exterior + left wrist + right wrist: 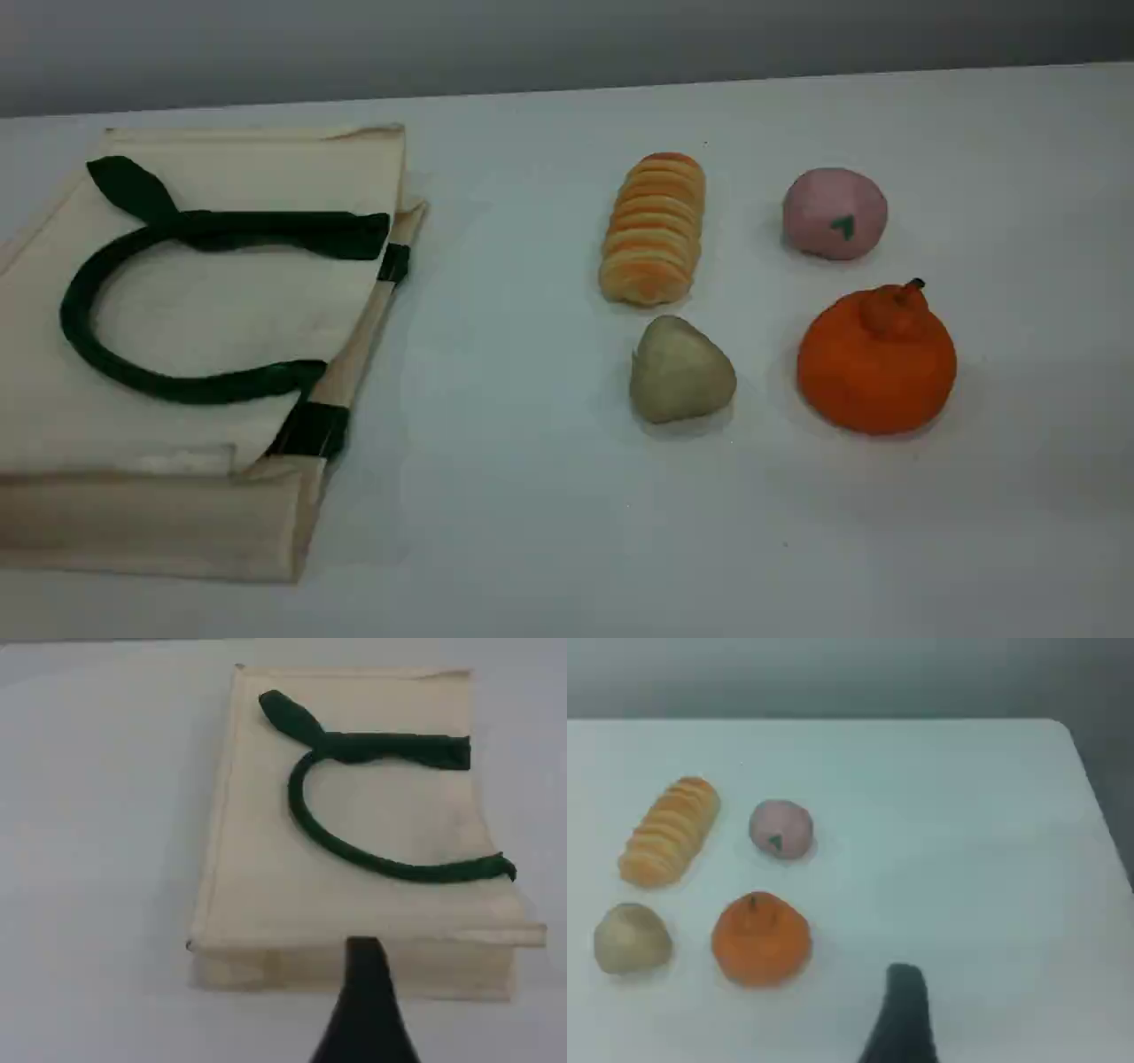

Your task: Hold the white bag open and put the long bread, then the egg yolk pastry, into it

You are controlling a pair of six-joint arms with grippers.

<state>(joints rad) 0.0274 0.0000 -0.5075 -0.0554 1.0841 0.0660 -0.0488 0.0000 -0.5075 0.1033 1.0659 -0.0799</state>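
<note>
The white bag (221, 301) lies flat and closed at the table's left, with its dark green handle (80, 328) looped on top. In the left wrist view, the bag (266, 868) fills the middle. My left gripper's dark fingertip (363, 966) hovers at its near edge, holding nothing. The long bread (654, 229) lies right of centre, and the egg yolk pastry (680, 370) sits just in front of it. The right wrist view shows the bread (669, 831) and pastry (632, 938) far left of my right fingertip (904, 992), which is clear of everything. Neither arm appears in the scene view.
A pink ball with a green mark (834, 213) and an orange stemmed fruit (877, 359) stand to the right of the bread and pastry. The table's right edge (1099, 815) shows in the right wrist view. Bare tabletop separates the bag from the food.
</note>
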